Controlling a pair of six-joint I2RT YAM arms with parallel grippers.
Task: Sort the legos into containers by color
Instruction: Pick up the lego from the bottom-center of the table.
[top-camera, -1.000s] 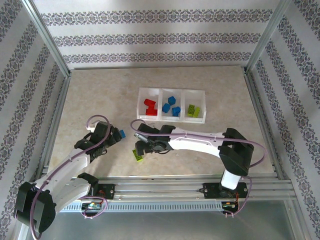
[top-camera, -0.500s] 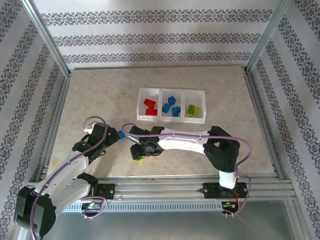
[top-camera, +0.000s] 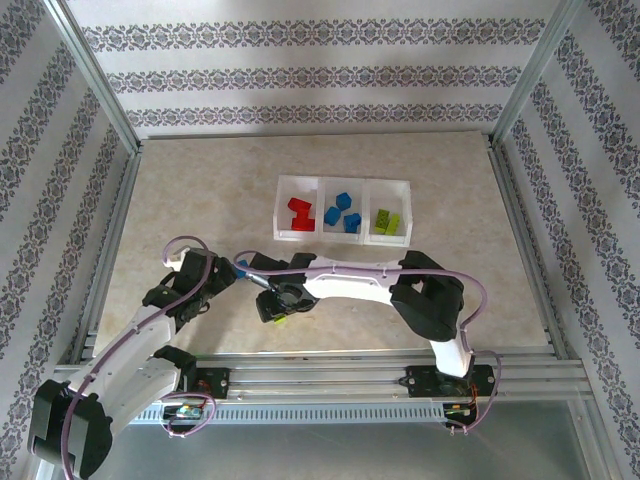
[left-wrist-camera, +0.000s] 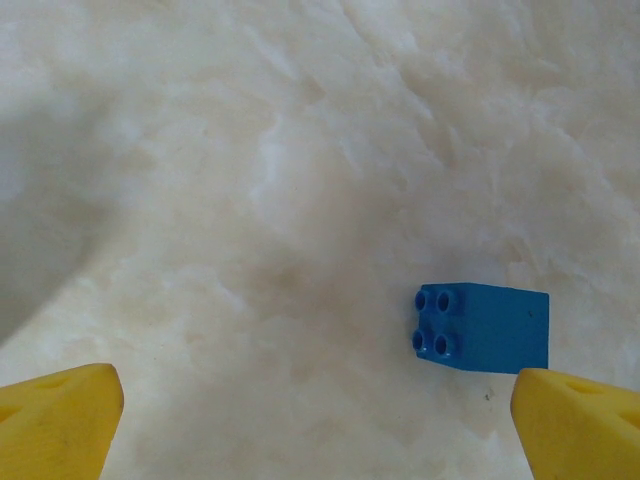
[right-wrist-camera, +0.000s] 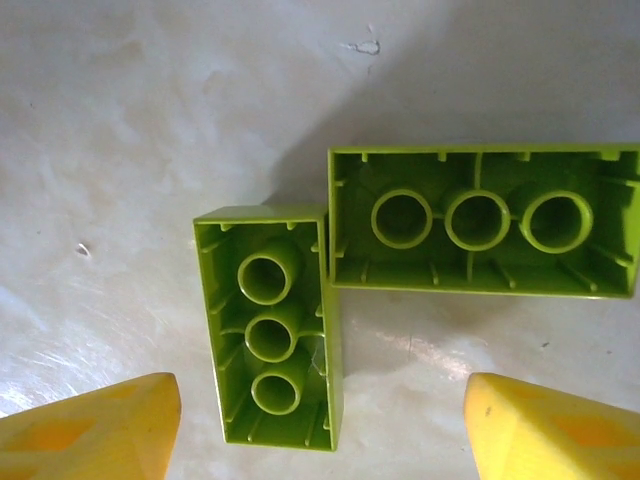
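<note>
Right wrist view: the right gripper (right-wrist-camera: 320, 440) hangs wide open and empty over two upturned lime green bricks (right-wrist-camera: 268, 335) lying side by side near the tabletop's near edge. The left gripper (left-wrist-camera: 320, 425), spread even wider and empty, has a blue brick (left-wrist-camera: 485, 327) close to one finger. The tray (top-camera: 343, 239) sits toward the far edge.

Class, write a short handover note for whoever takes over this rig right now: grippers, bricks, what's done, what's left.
Left gripper: open, empty, low over the table, with a loose blue brick just ahead of its fingers.
Right gripper: open, empty, over two green bricks, both hollow side up.
Tray: red bricks in the left compartment, blue bricks in the middle, green bricks on the right.
Done: those are sorted.
Left: the three loose bricks.
</note>
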